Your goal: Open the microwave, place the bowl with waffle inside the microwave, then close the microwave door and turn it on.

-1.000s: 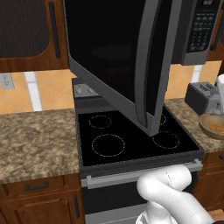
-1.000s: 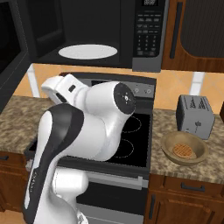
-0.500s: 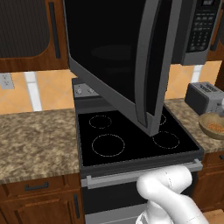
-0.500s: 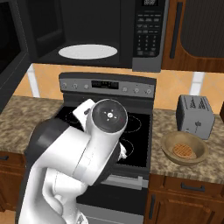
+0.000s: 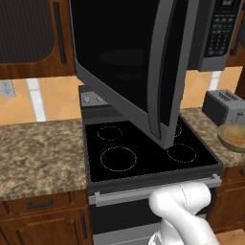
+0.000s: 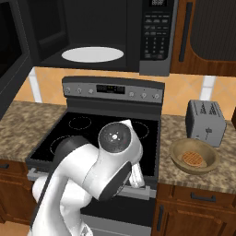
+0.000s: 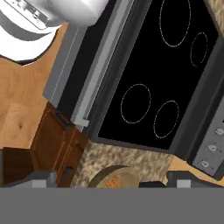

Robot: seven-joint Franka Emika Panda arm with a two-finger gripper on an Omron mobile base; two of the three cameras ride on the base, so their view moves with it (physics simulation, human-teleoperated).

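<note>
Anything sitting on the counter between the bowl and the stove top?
No. In the right base view, only bare speckled counter separates the bowl from the stove top; the toaster stands behind the bowl.

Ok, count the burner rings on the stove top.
4: two front rings and two back rings; the open microwave door partly covers the back right one in the left base view.

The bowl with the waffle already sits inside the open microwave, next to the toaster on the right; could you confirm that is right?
Not quite. The bowl with the waffle sits on the counter, not inside the microwave; the right base view shows it. The rest holds: the microwave door is open and the toaster stands beside the bowl on the right.
</note>
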